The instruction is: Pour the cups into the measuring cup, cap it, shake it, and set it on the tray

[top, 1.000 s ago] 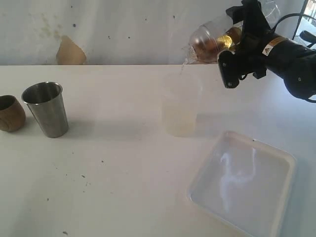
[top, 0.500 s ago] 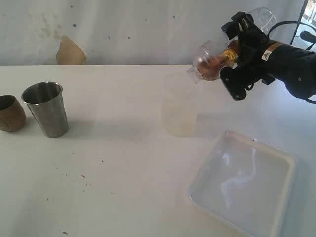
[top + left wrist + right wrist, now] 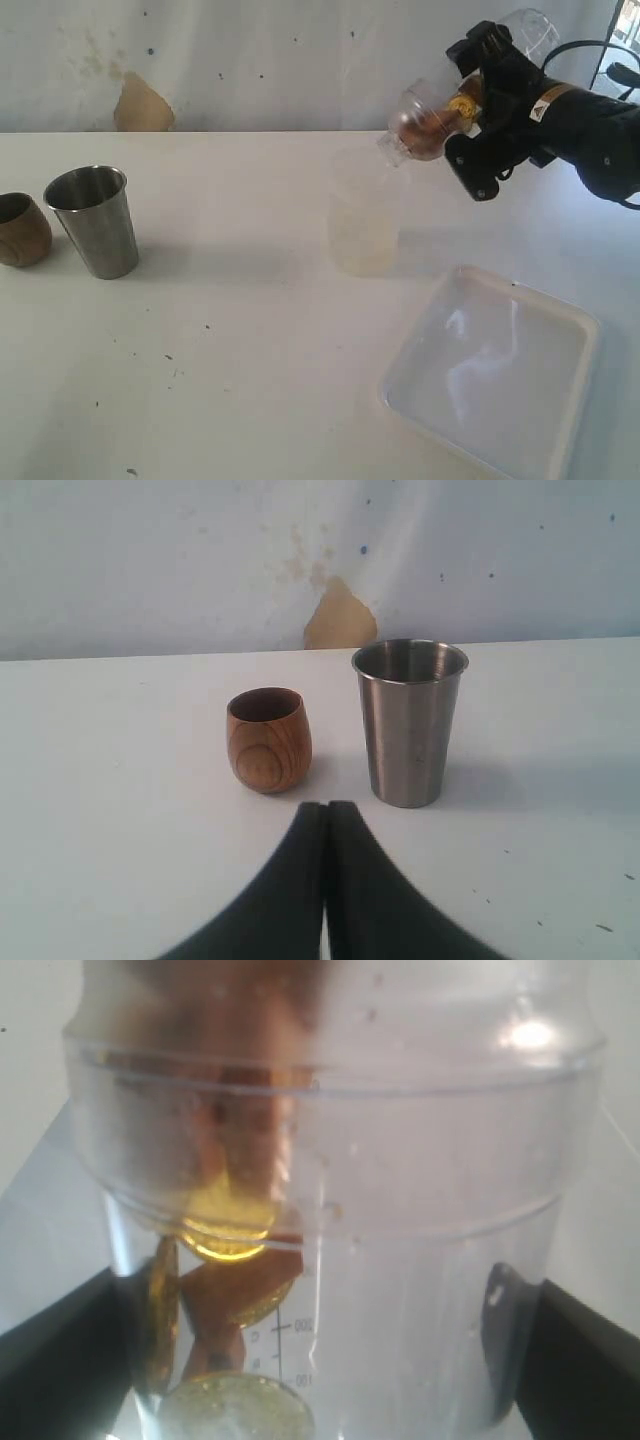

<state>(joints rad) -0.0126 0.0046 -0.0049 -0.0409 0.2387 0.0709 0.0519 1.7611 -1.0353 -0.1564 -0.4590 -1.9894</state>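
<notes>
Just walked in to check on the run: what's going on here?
The right hand grips the tall clear plastic measuring cup, gold coins inside, tilted in the air above the frosted whitish plastic cup. The left hand, shut and empty, sits near the short brown wooden cup and the shiny steel tumbler. The white rectangular tray holds nothing.

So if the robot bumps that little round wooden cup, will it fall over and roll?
Probably not easily. The wooden cup is short and squat, so a nudge would likely slide it rather than tip it. If it did tip, its rounded sides would probably let it roll. It is small and wooden, so likely light.
</notes>
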